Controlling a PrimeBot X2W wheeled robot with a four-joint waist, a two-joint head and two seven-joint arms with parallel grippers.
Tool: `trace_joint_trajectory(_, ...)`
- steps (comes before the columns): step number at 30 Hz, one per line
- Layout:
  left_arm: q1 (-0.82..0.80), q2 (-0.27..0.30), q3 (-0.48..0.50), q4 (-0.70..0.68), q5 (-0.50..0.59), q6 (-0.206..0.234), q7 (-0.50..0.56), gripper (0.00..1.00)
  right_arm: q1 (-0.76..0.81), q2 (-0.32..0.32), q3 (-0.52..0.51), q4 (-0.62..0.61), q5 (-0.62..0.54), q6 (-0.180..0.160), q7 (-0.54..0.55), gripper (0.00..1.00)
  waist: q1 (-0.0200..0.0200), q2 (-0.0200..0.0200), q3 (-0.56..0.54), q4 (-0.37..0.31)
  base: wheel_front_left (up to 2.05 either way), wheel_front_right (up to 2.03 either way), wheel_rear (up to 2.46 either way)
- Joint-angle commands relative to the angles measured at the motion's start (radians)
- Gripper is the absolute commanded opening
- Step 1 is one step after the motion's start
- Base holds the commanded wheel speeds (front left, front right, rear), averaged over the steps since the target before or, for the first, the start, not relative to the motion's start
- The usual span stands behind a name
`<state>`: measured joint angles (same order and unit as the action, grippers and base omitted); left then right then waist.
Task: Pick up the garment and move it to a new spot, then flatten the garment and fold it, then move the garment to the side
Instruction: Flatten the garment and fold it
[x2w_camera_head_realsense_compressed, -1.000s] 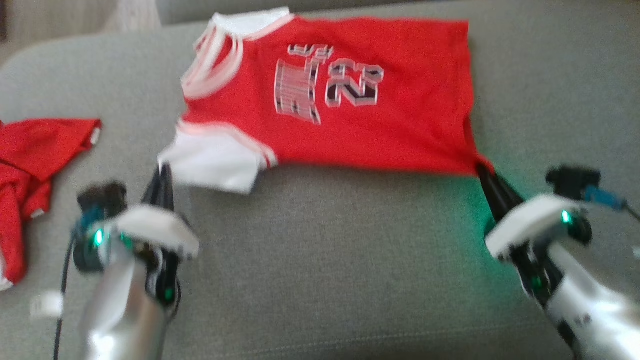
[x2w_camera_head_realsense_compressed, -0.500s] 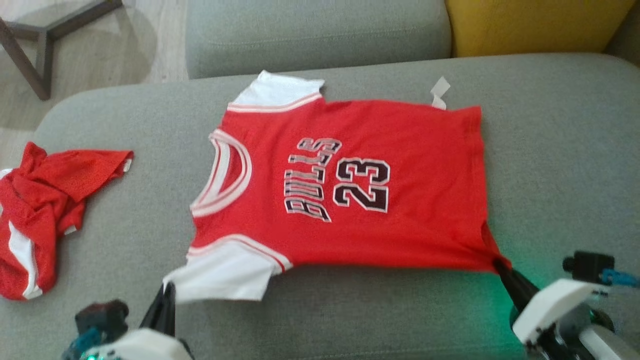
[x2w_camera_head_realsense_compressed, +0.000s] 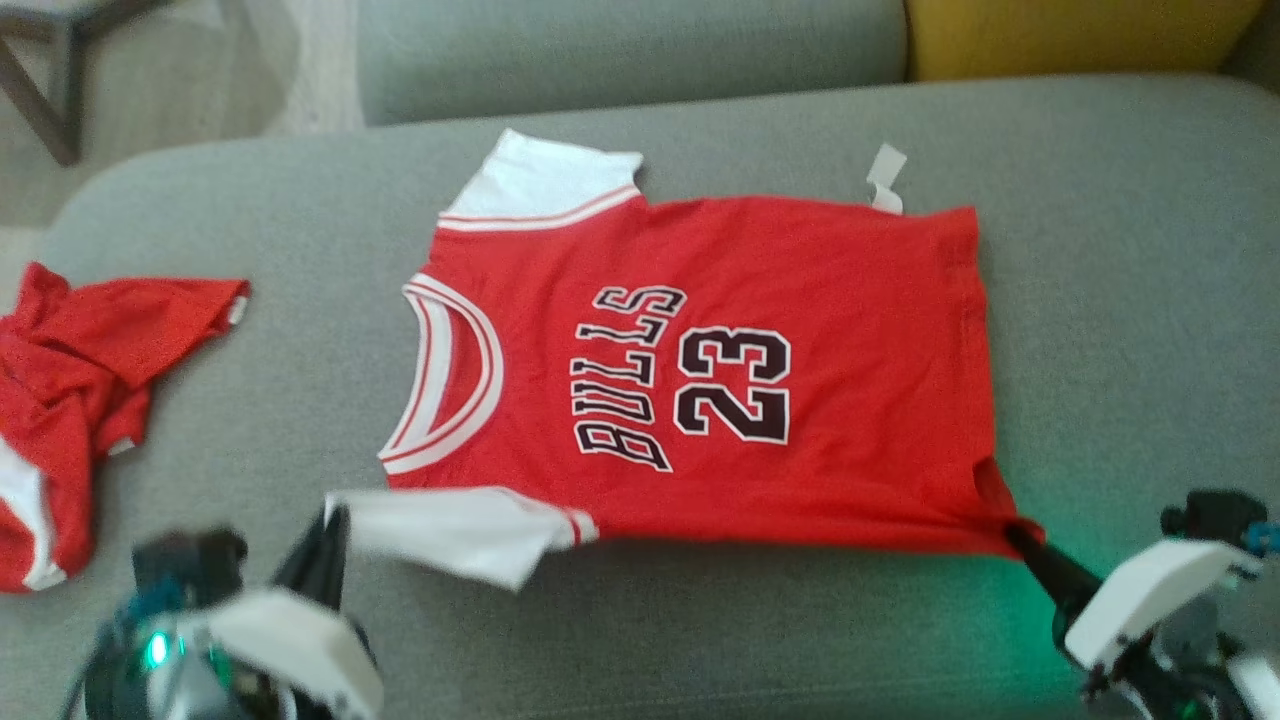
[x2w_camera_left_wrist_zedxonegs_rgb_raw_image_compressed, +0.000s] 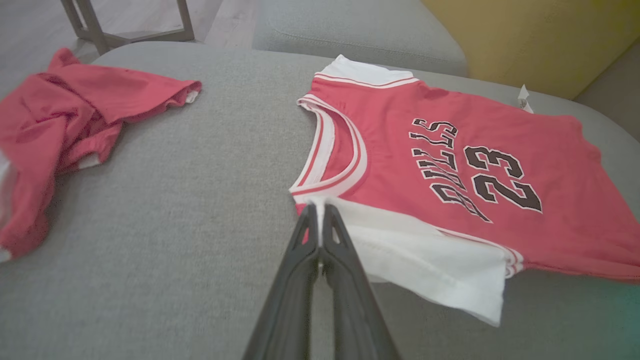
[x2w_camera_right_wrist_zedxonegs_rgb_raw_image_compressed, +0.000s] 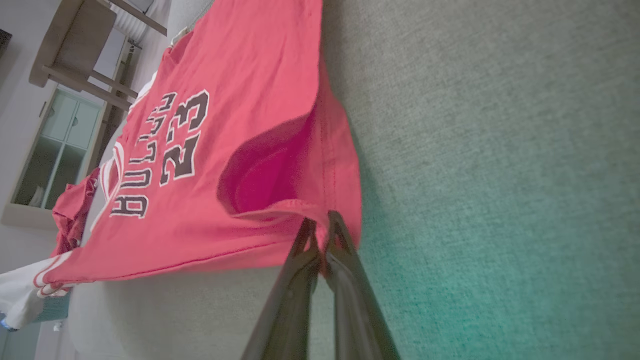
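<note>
One red jersey (x2w_camera_head_realsense_compressed: 700, 380) lies spread on the grey sofa seat (x2w_camera_head_realsense_compressed: 700, 640), ahead of and between the two grippers. It reads "BULLS" and "23" in black, white-edged print. The left gripper (x2w_camera_head_realsense_compressed: 335, 518) is clenched on the nearer of its two white sleeves (x2w_camera_head_realsense_compressed: 450, 530). The right gripper (x2w_camera_head_realsense_compressed: 1017, 532) pinches the near hem corner, lifting it slightly. One white tag (x2w_camera_head_realsense_compressed: 885, 178) sticks out at the far hem. One crumpled red garment (x2w_camera_head_realsense_compressed: 80, 380) lies left of the left gripper, well apart.
</note>
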<state>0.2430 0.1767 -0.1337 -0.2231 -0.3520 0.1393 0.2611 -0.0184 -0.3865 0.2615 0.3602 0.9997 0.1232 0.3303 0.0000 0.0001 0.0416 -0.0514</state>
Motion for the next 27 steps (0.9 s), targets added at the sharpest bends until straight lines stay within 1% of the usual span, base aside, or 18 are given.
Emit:
trace_joint_trajectory(1,-0.158,0.03,0.038,0.002,-0.006,-0.02,0.028,0.0,-0.054,0.01,-0.068,-0.066,-0.018,0.008,0.074,0.0,0.0,-0.0001,0.055,-0.013,0.0,0.0,0.0)
trace_joint_trajectory(4,-0.232,0.038,0.039,0.042,-0.02,-0.035,0.05,0.0,-0.084,0.038,-0.113,-0.088,-0.024,0.008,0.129,0.0,0.0,-0.0001,0.087,-0.018,0.0,0.0,0.0)
trace_joint_trajectory(5,-0.307,0.044,0.038,0.088,-0.035,-0.051,0.071,0.0,-0.121,0.062,-0.153,-0.104,-0.043,0.008,0.173,0.0,0.0,-0.0001,0.118,-0.023,0.0,0.0,0.0)
trace_joint_trajectory(9,-0.449,0.056,0.036,0.198,-0.053,-0.081,0.091,0.0,-0.205,0.119,-0.216,-0.119,-0.067,0.008,0.239,0.0,0.0,-0.0001,0.174,-0.033,0.0,0.0,0.0)
trace_joint_trajectory(12,-0.538,0.06,0.034,0.28,-0.058,-0.1,0.08,0.0,-0.267,0.154,-0.244,-0.121,-0.088,0.008,0.257,0.0,0.0,-0.0001,0.21,-0.042,0.0,0.0,0.0)
trace_joint_trajectory(13,-0.538,0.06,0.034,0.28,-0.058,-0.1,0.08,0.0,-0.267,0.154,-0.244,-0.121,-0.088,0.008,0.257,0.0,0.0,-0.0001,0.21,-0.042,0.0,0.0,0.0)
trace_joint_trajectory(16,-0.607,0.056,0.033,0.362,-0.064,-0.116,0.056,0.0,-0.313,0.179,-0.249,-0.113,-0.11,0.008,0.261,0.0,0.0,-0.0001,0.236,-0.048,0.0,0.0,0.0)
trace_joint_trajectory(17,-0.625,0.055,0.03,0.387,-0.066,-0.125,0.046,0.04,-0.324,0.185,-0.247,-0.116,-0.117,0.008,0.253,0.0,0.0,-0.0001,0.244,-0.048,0.0,0.0,0.0)
trace_joint_trajectory(18,-0.641,0.052,0.028,0.41,-0.069,-0.133,0.032,0.43,-0.333,0.189,-0.244,-0.12,-0.123,0.008,0.241,0.46,0.0,-0.0001,0.252,-0.049,0.0,0.0,0.0)
trace_joint_trajectory(19,-0.654,0.051,0.025,0.433,-0.068,-0.14,0.02,1.0,-0.338,0.192,-0.237,-0.127,-0.132,0.008,0.225,1.0,0.0,-0.0001,0.259,-0.05,0.0,0.0,0.0)
trace_joint_trajectory(21,-0.67,0.042,0.022,0.469,-0.068,-0.148,-0.017,1.0,-0.339,0.188,-0.218,-0.144,-0.157,0.008,0.18,1.0,0.0,-0.0001,0.267,-0.049,0.0,0.0,0.0)
trace_joint_trajectory(23,-0.673,0.033,0.023,0.49,-0.059,-0.142,-0.067,1.0,-0.332,0.175,-0.191,-0.184,-0.198,0.008,0.088,1.0,0.0,-0.0001,0.274,-0.048,0.0,0.0,0.0)
trace_joint_trajectory(25,-0.662,0.024,0.025,0.494,-0.04,-0.126,-0.133,1.0,-0.314,0.156,-0.158,-0.219,-0.256,0.008,-0.016,1.0,0.0,-0.0001,0.276,-0.047,0.0,0.0,0.0)
trace_joint_trajectory(27,-0.642,0.014,0.025,0.482,-0.009,-0.098,-0.213,1.0,-0.287,0.15,-0.143,-0.242,-0.309,0.008,-0.128,1.0,0.0,-0.0001,0.275,-0.044,0.0,0.0,0.0)
